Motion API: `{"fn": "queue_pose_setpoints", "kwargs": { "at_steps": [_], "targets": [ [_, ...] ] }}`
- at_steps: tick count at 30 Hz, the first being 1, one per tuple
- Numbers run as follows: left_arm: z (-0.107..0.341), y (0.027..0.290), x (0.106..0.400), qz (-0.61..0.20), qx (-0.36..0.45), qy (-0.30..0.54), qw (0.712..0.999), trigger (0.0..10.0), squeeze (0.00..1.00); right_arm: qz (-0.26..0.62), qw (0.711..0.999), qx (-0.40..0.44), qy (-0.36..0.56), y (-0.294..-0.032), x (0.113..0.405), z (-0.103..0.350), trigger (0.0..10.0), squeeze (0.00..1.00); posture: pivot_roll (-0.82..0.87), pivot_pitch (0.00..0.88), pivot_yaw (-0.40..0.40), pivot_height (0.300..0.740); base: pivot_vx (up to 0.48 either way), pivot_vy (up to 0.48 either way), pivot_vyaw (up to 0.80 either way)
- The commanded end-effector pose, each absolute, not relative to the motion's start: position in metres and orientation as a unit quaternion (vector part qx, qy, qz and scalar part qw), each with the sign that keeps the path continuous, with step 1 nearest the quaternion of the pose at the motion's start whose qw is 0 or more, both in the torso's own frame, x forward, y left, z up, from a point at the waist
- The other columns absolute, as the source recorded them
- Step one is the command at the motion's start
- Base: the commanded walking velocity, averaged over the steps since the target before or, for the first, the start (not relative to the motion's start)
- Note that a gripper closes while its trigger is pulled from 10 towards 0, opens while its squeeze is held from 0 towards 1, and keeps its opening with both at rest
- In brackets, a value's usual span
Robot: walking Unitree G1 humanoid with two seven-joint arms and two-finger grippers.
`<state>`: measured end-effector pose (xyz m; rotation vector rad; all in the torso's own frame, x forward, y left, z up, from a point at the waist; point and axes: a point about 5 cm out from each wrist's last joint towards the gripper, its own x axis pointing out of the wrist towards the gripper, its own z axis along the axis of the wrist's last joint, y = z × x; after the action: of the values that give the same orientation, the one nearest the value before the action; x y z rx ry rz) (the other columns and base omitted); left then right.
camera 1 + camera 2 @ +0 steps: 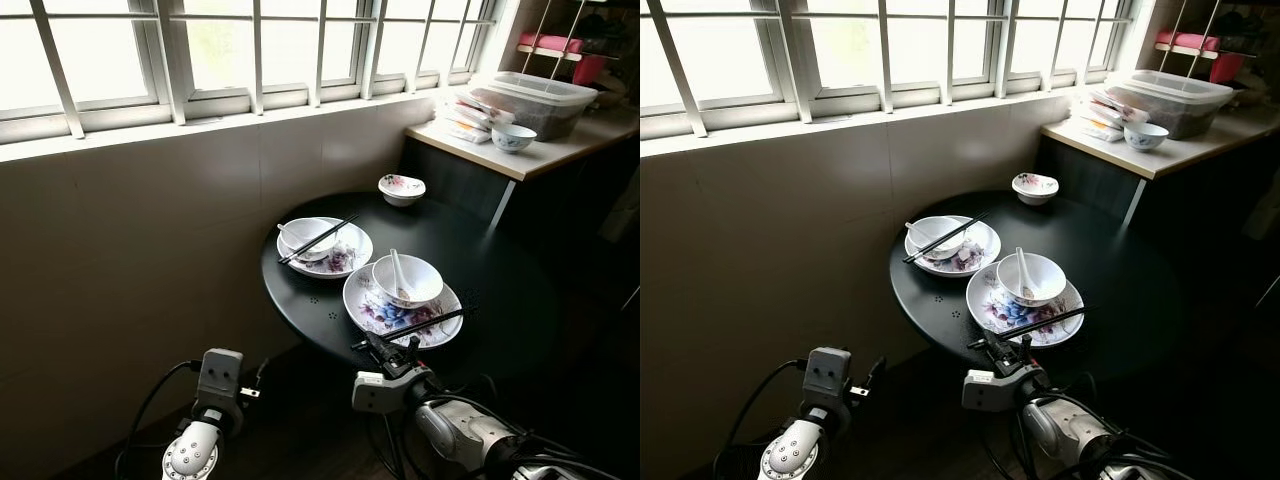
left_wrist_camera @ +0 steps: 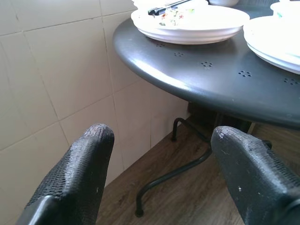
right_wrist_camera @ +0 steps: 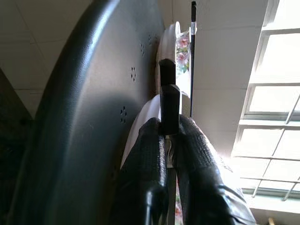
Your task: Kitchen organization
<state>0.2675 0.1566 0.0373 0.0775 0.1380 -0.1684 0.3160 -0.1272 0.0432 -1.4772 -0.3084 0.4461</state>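
A round black table (image 1: 485, 250) carries two floral plates. The near plate (image 1: 368, 312) holds a white bowl (image 1: 420, 282) with a spoon (image 1: 398, 268), and black chopsticks (image 1: 428, 321) lie across its front rim. My right gripper (image 1: 392, 352) is at the table's near edge, shut on the near ends of those chopsticks (image 3: 168, 101). The far plate (image 1: 352, 262) bears another bowl (image 1: 303, 233) and chopsticks (image 1: 322, 239). A small floral bowl (image 1: 401, 187) sits at the table's far edge. My left gripper (image 2: 161, 140) hangs open and holds nothing, below and left of the table rim.
A tiled wall (image 1: 130, 270) under barred windows runs along the left. At the back right, a light counter (image 1: 545, 157) holds a clear lidded container (image 1: 545, 100) and a patterned bowl (image 1: 513, 137). The table's metal legs (image 2: 173, 171) stand on wood flooring.
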Motion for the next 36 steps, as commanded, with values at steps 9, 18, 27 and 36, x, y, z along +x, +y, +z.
{"fn": "queue_pose_setpoints", "kwargs": {
  "at_steps": [9, 18, 27, 36],
  "targets": [
    [0.037, 0.153, 0.269, -0.085, 0.026, 0.070, 0.994, 10.0, 0.00, 0.111, 0.659, -0.722, -0.180, -0.140, 0.322, 0.053, 0.0, 0.00, 0.04, 0.000, -0.077, 0.740, 0.000, 0.000, 0.00],
    [0.036, 0.152, 0.269, -0.085, 0.021, 0.071, 0.994, 10.0, 0.00, 0.072, 0.678, -0.689, -0.246, -0.134, 0.323, 0.069, 0.0, 0.00, 0.04, 0.000, -0.077, 0.740, 0.000, 0.000, 0.00],
    [0.037, 0.153, 0.270, -0.082, 0.020, 0.067, 0.994, 10.0, 0.00, 0.048, 0.693, -0.627, -0.353, -0.100, 0.338, 0.128, 0.0, 0.00, 0.03, 0.000, -0.076, 0.740, 0.000, 0.000, 0.78],
    [0.053, 0.170, 0.268, 0.003, 0.034, 0.012, 0.999, 10.0, 0.00, 0.087, 0.750, -0.541, -0.369, -0.081, 0.332, 0.151, 0.0, 0.00, 0.04, 0.000, -0.081, 0.740, 0.000, 0.000, 0.80]
  ]
}}
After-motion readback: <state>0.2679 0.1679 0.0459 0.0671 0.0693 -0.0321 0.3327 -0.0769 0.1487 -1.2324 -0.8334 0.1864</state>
